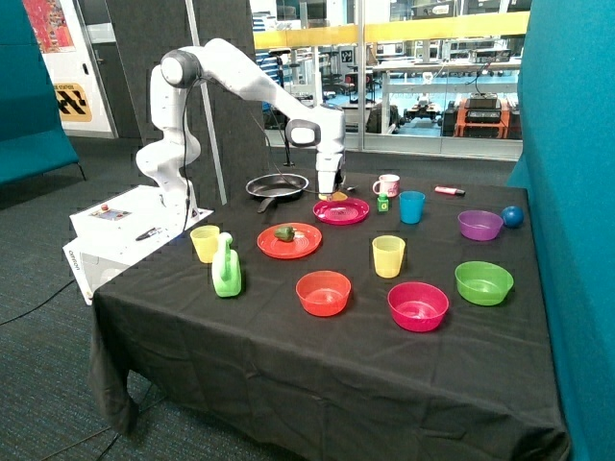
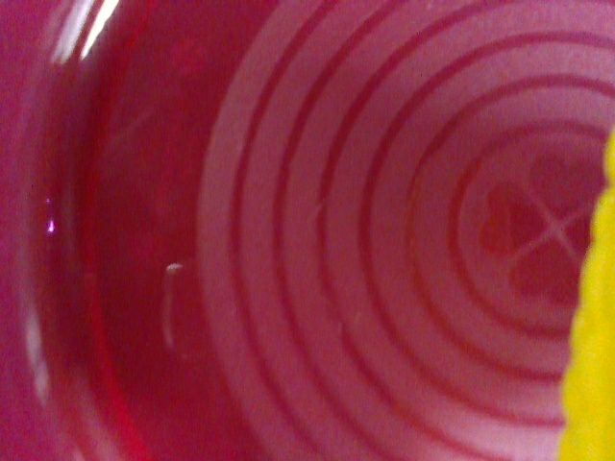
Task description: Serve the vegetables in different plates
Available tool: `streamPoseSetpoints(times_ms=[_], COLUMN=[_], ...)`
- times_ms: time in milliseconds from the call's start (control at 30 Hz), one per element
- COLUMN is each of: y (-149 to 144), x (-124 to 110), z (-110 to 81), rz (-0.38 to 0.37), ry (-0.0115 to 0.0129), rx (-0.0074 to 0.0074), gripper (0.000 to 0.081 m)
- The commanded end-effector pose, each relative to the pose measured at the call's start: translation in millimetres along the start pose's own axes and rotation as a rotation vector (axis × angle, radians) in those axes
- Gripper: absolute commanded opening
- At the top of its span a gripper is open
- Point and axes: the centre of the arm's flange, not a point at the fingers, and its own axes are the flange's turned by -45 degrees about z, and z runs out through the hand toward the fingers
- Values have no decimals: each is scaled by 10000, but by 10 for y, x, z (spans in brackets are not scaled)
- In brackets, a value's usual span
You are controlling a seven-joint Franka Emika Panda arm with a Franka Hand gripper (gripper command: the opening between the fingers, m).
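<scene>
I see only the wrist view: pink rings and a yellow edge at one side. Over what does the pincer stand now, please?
Observer: The pincer is low over the magenta-pink plate, next to the black frying pan.
Operator: Where is the green vegetable?
Observer: The dark green piece lies on the red-orange plate, nearer the front of the table.
Operator: Is anything else on that plate?
Observer: No, only the green piece lies on it.

Black-clothed table (image 1: 288,355) — plates (image 1: 289,241), bowls (image 1: 324,292), cups (image 1: 388,255), frying pan (image 1: 277,185) lie on it.
</scene>
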Motion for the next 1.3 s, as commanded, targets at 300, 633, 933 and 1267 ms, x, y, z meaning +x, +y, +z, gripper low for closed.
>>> streamPoseSetpoints(times_ms=[300, 633, 933, 1267], y=[126, 69, 70, 78], x=[173, 153, 141, 144], z=[237, 230, 170, 125], rz=[-31, -228, -351, -375], ry=[22, 22, 22, 22], rx=[-22, -22, -22, -22], gripper=[3, 576, 802, 808])
